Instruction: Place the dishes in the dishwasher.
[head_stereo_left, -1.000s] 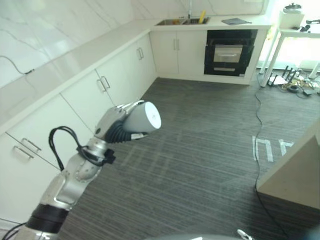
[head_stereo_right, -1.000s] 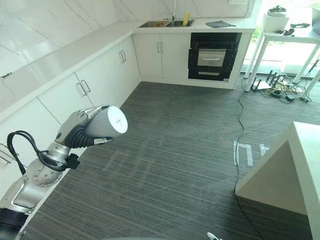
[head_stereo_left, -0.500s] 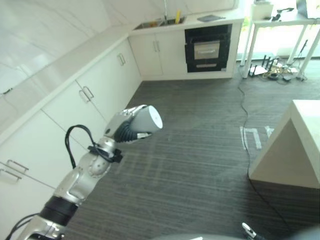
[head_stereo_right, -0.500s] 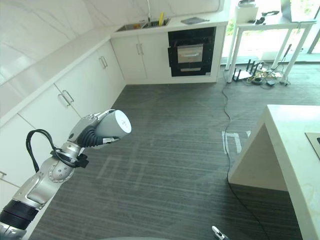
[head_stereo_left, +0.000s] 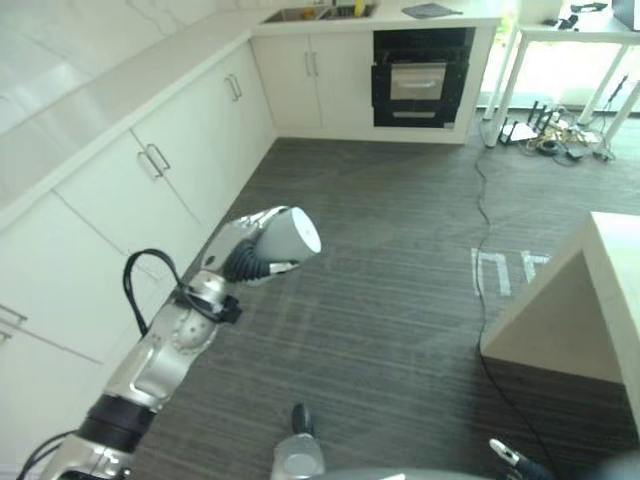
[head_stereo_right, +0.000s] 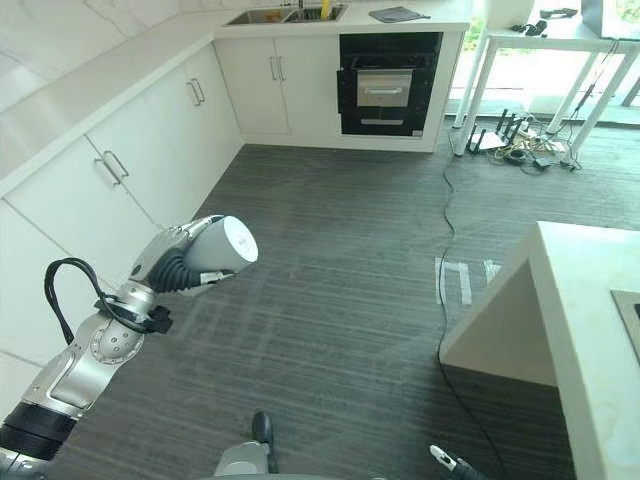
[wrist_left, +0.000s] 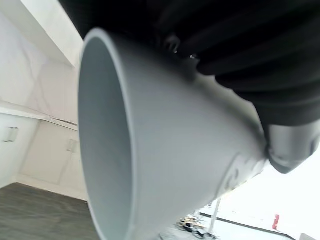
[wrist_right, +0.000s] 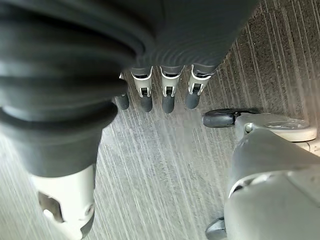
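Observation:
My left hand (head_stereo_left: 243, 262) is held out over the dark striped floor, shut on a pale grey cup (head_stereo_left: 291, 232) that lies sideways with its base pointing ahead. In the left wrist view the cup (wrist_left: 165, 150) shows its open mouth, with the hand's dark cover above it. A black built-in appliance (head_stereo_left: 421, 80) with its door closed stands in the white cabinets at the far wall. My right hand (wrist_right: 167, 90) hangs over the floor, fingers straight and holding nothing.
White cabinets (head_stereo_left: 150, 170) under a pale counter run along the left wall to a sink (head_stereo_left: 310, 14) in the far corner. A white island (head_stereo_right: 590, 320) juts in at the right. A white table (head_stereo_left: 560, 40) with cables (head_stereo_left: 560, 140) beneath stands at the far right.
The whole picture has shifted, so the camera has moved and looks down more. The left hand keeps the cup in much the same pose.

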